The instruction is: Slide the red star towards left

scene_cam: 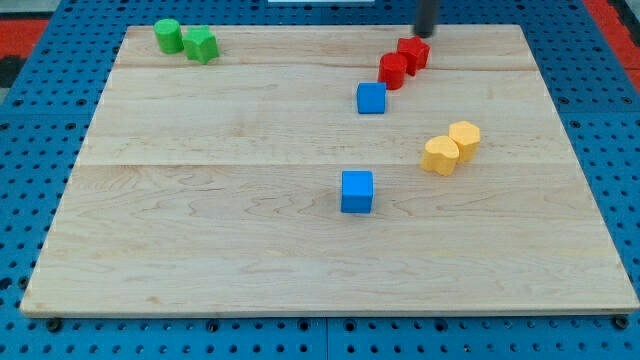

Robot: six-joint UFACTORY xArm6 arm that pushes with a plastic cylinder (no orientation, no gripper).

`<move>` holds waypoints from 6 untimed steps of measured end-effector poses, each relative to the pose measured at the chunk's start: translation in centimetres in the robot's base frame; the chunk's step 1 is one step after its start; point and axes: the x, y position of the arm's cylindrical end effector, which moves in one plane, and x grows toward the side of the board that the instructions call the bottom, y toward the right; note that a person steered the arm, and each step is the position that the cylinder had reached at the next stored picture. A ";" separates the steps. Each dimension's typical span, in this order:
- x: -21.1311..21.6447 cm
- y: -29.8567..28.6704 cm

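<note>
Now our tip (425, 33) hangs at the board's (200, 250) top edge, just above-right of the red star (412, 52); bare rod, holding nothing; open wood stretches leftward.

red cylinder (392, 70) touching red star (413, 52) leftward, blue cube (371, 97) near

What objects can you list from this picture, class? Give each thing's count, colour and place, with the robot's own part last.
Wooden board: one, pale, fills the view.
Green blocks: two, cylinder touching another of unclear shape, top left.
Red blocks: two, touching, cylinder and star, top centre-right.
Blue cubes: two, one below the red pair, one at centre.
Yellow blocks: two, touching, and, right.
My tip: one, dark rod, just above the upper red block.
</note>
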 end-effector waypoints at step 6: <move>-0.3 -15.2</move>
